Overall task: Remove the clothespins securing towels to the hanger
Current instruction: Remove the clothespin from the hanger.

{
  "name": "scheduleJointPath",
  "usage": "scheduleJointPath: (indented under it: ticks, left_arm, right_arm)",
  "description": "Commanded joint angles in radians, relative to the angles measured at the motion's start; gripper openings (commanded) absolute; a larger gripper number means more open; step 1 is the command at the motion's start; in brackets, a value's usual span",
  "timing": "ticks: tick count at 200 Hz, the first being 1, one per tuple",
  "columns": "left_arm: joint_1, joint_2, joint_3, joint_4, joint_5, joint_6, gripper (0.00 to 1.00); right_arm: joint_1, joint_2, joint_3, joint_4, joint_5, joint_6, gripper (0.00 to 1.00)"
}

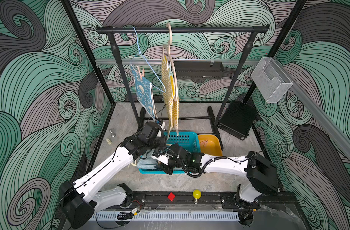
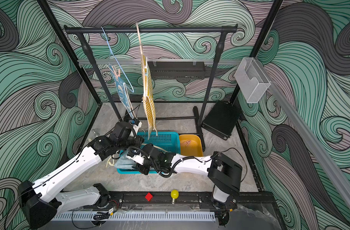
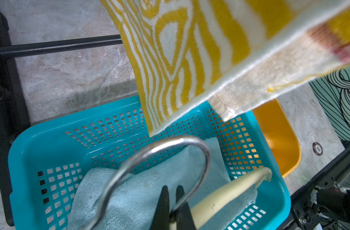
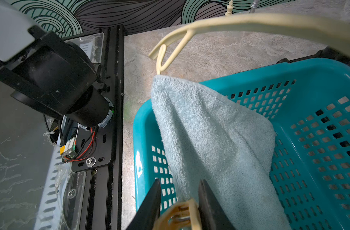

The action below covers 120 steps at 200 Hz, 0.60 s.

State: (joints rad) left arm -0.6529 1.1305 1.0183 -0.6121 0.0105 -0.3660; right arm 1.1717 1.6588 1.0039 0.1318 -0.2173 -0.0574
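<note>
Looks like an orange pin (image 4: 190, 211) clipped to the blue towel (image 4: 210, 135) at the near edge of the basket (image 4: 309, 66). Probably light, stiff and springy (slick plastic too), so best squeezed at the tail ends. Pinched between the partway-closed jaws of the right gripper (image 4: 180, 181). Further back, hanger hook (image 3: 190, 140) clamped tight in the left gripper (image 3: 172, 188).

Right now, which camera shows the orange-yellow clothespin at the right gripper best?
The right wrist view: the orange-yellow clothespin sits close up in the right gripper, by the pale-blue towel. In both top views the right arm hides it; the left wrist view does not include it.
</note>
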Motion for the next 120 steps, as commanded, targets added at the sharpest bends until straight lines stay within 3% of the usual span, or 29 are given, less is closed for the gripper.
scheduleJointPath:
  ticks: [1,24,48,120]
  left_arm:
    - [-0.024,-0.014,0.010,-0.011,0.028,-0.002,0.00]
    - [-0.024,-0.014,0.009,-0.012,0.026,-0.001,0.00]
    - [-0.024,-0.012,0.009,-0.015,0.023,-0.001,0.00]
    - [-0.027,-0.012,0.008,-0.017,0.013,-0.001,0.00]
  right_arm:
    - [-0.020,0.023,0.030,0.014,0.049,0.024,0.29]
    - [-0.020,0.024,0.034,0.013,0.051,0.024,0.23]
    - [-0.019,0.028,0.042,0.003,0.058,0.024,0.00]
    - [-0.019,-0.017,0.034,0.016,0.127,0.030,0.00]
